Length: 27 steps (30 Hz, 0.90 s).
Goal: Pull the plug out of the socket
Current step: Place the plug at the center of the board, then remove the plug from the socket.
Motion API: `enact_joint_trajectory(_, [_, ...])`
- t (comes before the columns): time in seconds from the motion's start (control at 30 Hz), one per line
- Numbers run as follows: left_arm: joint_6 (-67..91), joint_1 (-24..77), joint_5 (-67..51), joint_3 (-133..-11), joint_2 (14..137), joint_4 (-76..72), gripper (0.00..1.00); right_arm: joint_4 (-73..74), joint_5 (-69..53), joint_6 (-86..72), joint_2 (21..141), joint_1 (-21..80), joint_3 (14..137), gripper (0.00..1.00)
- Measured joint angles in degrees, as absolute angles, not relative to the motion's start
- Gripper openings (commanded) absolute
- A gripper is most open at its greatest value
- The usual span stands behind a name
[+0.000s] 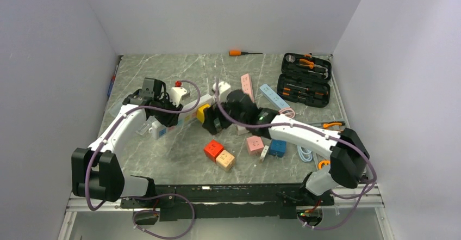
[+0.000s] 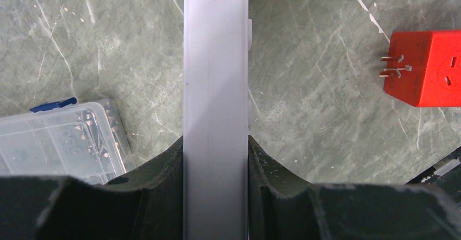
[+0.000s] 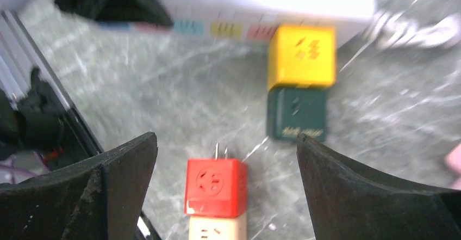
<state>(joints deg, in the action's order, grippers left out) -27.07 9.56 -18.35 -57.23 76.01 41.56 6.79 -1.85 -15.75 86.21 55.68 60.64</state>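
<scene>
A white power strip [image 1: 187,109] lies left of centre, and my left gripper [image 1: 163,115] is shut on it. In the left wrist view the strip [image 2: 216,87] runs straight up between my black fingers [image 2: 163,185]. A yellow cube plug [image 3: 301,55] sits in the strip's side [image 3: 261,6], with a dark green cube [image 3: 296,114] stuck onto it. My right gripper [image 3: 225,139] is open and empty, hovering just short of the green cube [image 1: 211,123]. A red cube [image 3: 213,185] lies between its fingers on the table below.
A beige cube [image 1: 225,160] joins the red cube [image 1: 213,149]. Pink [image 1: 254,143] and blue [image 1: 277,147] cubes lie to the right. A clear plastic box [image 2: 60,136] is beside the strip. An open tool case [image 1: 304,79] and a screwdriver [image 1: 239,53] are at the back.
</scene>
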Motion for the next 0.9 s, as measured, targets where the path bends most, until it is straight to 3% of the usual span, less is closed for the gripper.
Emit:
enact_joint_trajectory(0.23, [-28.01,9.56,-18.63,-57.04,75.00,42.72,0.00,7.42,-7.33,-12.97,86.37,46.54,67.68,1.00])
enact_joint_trajectory(0.9, [-29.36,9.23,-19.70,-55.66,73.08,44.29,0.00,6.96,-14.92,-11.64,108.97,44.07,77.01,1.00])
